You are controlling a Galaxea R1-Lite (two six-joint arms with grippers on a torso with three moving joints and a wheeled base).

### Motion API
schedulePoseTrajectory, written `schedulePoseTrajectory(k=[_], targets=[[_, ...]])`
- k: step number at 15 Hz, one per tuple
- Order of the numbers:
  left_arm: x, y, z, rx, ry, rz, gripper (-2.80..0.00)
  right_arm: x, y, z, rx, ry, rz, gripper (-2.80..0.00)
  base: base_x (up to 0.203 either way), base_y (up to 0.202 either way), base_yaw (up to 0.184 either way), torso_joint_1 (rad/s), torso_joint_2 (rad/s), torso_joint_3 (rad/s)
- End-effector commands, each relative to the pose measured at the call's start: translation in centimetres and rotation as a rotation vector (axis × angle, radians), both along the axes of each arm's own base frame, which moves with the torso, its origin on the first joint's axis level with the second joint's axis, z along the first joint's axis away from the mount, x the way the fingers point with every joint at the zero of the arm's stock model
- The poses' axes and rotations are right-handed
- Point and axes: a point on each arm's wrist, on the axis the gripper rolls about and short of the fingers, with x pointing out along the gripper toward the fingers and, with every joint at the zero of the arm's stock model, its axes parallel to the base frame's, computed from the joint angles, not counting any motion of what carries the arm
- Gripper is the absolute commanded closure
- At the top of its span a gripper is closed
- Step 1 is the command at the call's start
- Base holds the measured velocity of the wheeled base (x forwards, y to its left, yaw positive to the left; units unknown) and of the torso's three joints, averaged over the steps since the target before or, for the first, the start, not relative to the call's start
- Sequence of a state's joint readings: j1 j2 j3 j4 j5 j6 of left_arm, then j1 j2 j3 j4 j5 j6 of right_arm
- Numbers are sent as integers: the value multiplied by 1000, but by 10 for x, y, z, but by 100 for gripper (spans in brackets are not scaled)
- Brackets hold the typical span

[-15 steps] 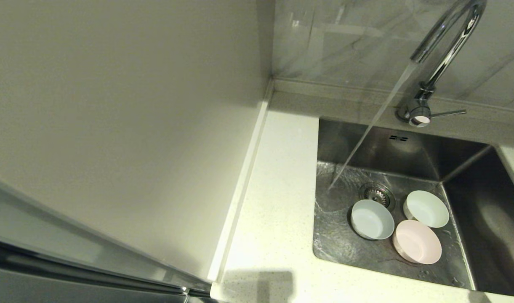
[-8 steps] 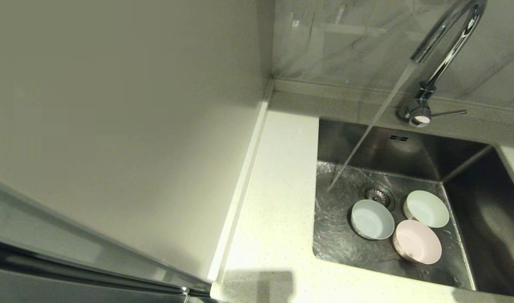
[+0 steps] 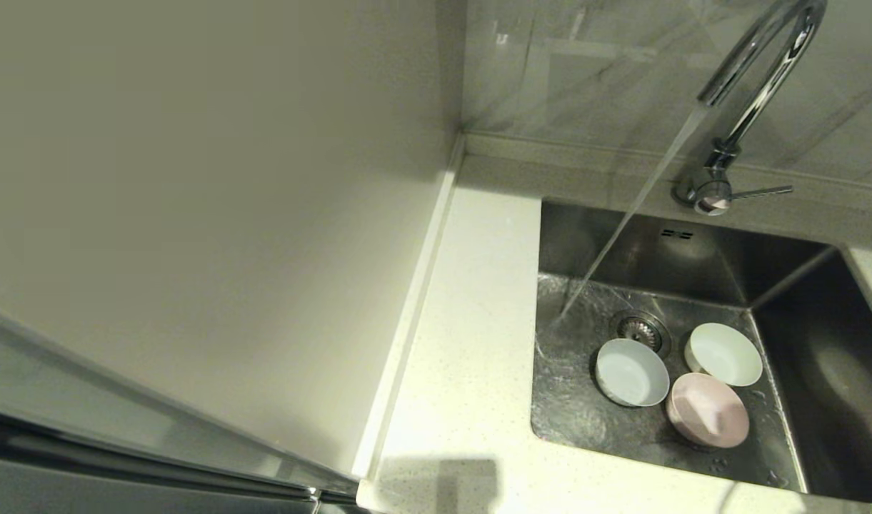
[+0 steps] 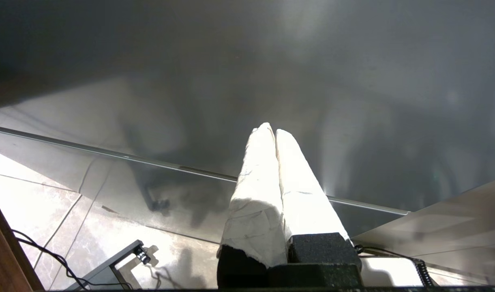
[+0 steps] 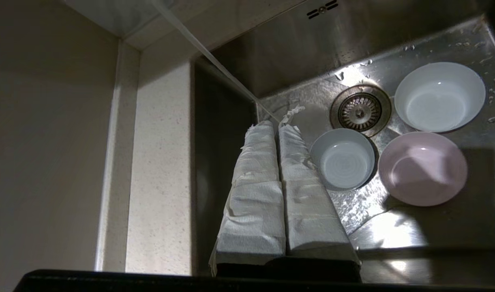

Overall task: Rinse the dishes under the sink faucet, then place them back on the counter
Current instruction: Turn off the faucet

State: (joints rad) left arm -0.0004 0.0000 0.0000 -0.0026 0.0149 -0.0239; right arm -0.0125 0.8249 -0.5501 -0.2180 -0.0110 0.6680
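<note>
Three bowls sit on the floor of the steel sink (image 3: 585,421): a pale blue bowl (image 3: 630,372) (image 5: 343,158), a pale pink bowl (image 3: 707,410) (image 5: 423,168) and a whitish-green bowl (image 3: 723,354) (image 5: 439,97). The chrome faucet (image 3: 753,86) runs, its stream hitting the sink floor left of the drain strainer (image 3: 641,329) (image 5: 360,110). My right gripper (image 5: 276,125), wrapped in white, is shut and empty, held back from the sink and pointing toward it. My left gripper (image 4: 271,130) is shut and empty, down by a grey cabinet front, away from the sink.
The speckled off-white counter (image 3: 464,371) lies left of the sink, bordered by a beige wall panel (image 3: 193,214). The faucet's side lever (image 3: 760,191) points right. Tiled wall stands behind the sink.
A shadow has fallen over the pink bowl. The bowls and the water stream stay where they were.
</note>
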Motion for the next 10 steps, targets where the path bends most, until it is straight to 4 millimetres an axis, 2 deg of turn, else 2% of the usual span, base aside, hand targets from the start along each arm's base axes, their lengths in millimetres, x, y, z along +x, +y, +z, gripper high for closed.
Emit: schedulePoseTrajectory(k=[1,4,10], targets=[[0,0,0,0,-4,1,0,13,0,0,15,36,-1,0,0,0,0,0,0,0],[0,0,0,-1,-4,0,0,29,0,-4,22,87,4,0,0,0,0,0,0,0],[0,0,0,-1,-4,1,0,57,1,24,53,55,66,0,0,0,0,0,0,0]])
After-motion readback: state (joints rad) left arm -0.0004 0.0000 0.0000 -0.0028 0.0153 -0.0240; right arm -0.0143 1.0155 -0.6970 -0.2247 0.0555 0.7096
